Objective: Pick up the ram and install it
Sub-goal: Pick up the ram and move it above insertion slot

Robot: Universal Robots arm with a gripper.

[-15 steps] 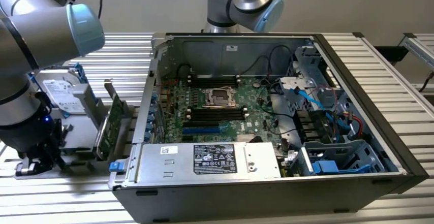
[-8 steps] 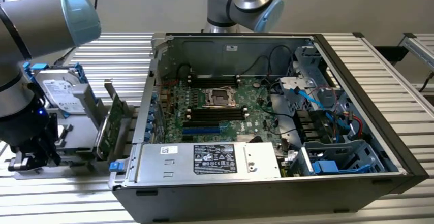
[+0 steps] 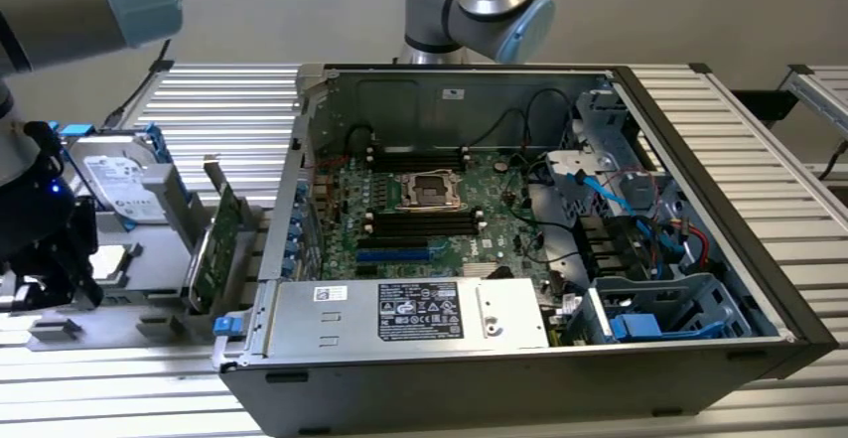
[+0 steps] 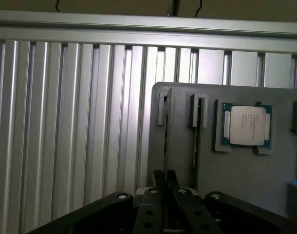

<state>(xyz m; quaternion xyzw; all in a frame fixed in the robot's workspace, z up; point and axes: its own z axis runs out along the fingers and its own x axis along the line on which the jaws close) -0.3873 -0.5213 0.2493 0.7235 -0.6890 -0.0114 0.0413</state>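
Pinching the ram [image 4: 166,141] between nearly closed fingers, the gripper [image 4: 165,176] is gripping the one thin stick, which is on edge just above the grey tray [image 4: 236,185]. One processor chip [image 4: 247,126] is lying flat in the same tray, near the ram but apart from it. On the exterior view's left, one hard drive [image 3: 113,182] and one expansion card [image 3: 216,249] are standing beside one open computer case [image 3: 530,210].
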